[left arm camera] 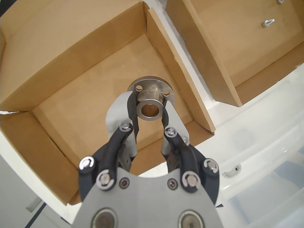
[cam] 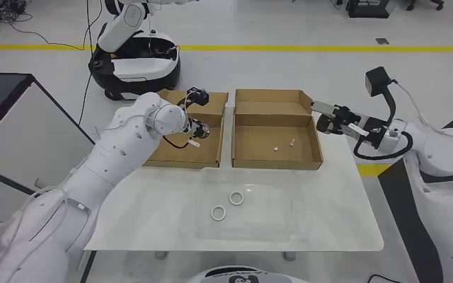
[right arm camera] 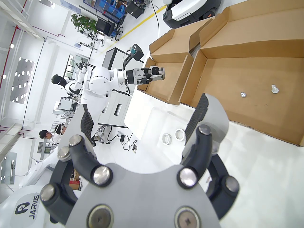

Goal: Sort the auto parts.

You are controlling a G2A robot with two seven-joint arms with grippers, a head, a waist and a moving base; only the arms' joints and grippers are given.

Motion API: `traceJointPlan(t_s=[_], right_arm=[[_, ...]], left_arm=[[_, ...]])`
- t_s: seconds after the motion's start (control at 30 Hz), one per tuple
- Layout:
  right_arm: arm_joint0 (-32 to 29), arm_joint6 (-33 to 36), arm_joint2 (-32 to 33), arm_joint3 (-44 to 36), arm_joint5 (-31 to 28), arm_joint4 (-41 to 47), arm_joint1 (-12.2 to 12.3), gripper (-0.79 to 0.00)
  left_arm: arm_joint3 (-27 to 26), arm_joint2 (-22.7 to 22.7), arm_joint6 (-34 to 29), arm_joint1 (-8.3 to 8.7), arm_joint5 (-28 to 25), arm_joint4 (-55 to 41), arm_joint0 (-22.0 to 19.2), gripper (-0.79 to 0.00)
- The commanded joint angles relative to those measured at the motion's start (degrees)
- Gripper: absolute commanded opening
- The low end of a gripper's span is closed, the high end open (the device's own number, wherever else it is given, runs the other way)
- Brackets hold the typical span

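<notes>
Left gripper (left arm camera: 149, 105) is closed narrow on a flanged metal bushing (left arm camera: 150, 87), pads pinching the hub from both sides, flange end pointing away from the wrist. In the top view this gripper (cam: 200, 131) sits left of centre in the upper half, over the inside of the left cardboard box (cam: 212, 105). The bushing is clear of the box floor.

Right gripper (right arm camera: 144, 106) is spread wide and holds nothing. In the top view it (cam: 318, 117) is at upper right, just beside the right wall of the right cardboard box (cam: 269, 113).

Two small bolts (cam: 274, 148) (cam: 291, 142) lie near each other on the right box floor, lower middle. The boxes stand side by side with a thin gap between them. Two white rings (cam: 219, 212) (cam: 236, 198) lie close together in a clear tray on the white table (cam: 325, 212), below the boxes, centre frame, well apart from both grippers.
</notes>
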Motion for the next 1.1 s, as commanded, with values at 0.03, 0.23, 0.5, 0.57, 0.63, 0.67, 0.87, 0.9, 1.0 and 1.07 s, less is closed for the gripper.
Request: traceJointPlan(t_s=[0.03,0.23,0.5,0.57,0.63,0.67,0.87,0.9,1.0,1.07], right_arm=[[0.0,0.0,0.0,0.0,0.0,0.0,0.0,0.0],[0.0,0.0,0.0,0.0,0.0,0.0,0.0,0.0],[0.0,0.0,0.0,0.0,0.0,0.0,0.0,0.0],[0.0,0.0,0.0,0.0,0.0,0.0,0.0,0.0],[0.0,0.0,0.0,0.0,0.0,0.0,0.0,0.0],[0.0,0.0,0.0,0.0,0.0,0.0,0.0,0.0],[0.0,0.0,0.0,0.0,0.0,0.0,0.0,0.0],[0.0,0.0,0.0,0.0,0.0,0.0,0.0,0.0],[0.0,0.0,0.0,0.0,0.0,0.0,0.0,0.0],[0.0,0.0,0.0,0.0,0.0,0.0,0.0,0.0]], left_arm=[[2.0,1.0,-0.3,-0.5,-0.8,1.6,-0.2,-0.785],[5.4,2.3,-0.2,-1.52,-2.0,2.7,-0.3,-0.785],[7.5,3.9,-0.7,-2.4,-3.1,6.6,-0.1,-0.785],[7.7,4.1,-1.0,-2.57,-3.4,7.4,-0.1,-0.785],[8.0,4.5,-1.2,-2.77,-3.4,8.4,0.0,-0.785],[8.2,4.5,-1.2,-2.86,-3.5,8.6,0.1,-0.785],[9.2,4.7,-1.3,-3.43,-3.8,9.0,0.9,-0.785],[9.3,4.7,-1.3,-3.51,-3.9,9.1,0.9,-0.785],[9.9,4.5,-1.1,-3.74,-3.9,9.3,1.1,-0.6],[10.2,4.4,-1.0,-3.89,-3.8,9.4,1.1,-0.148]])
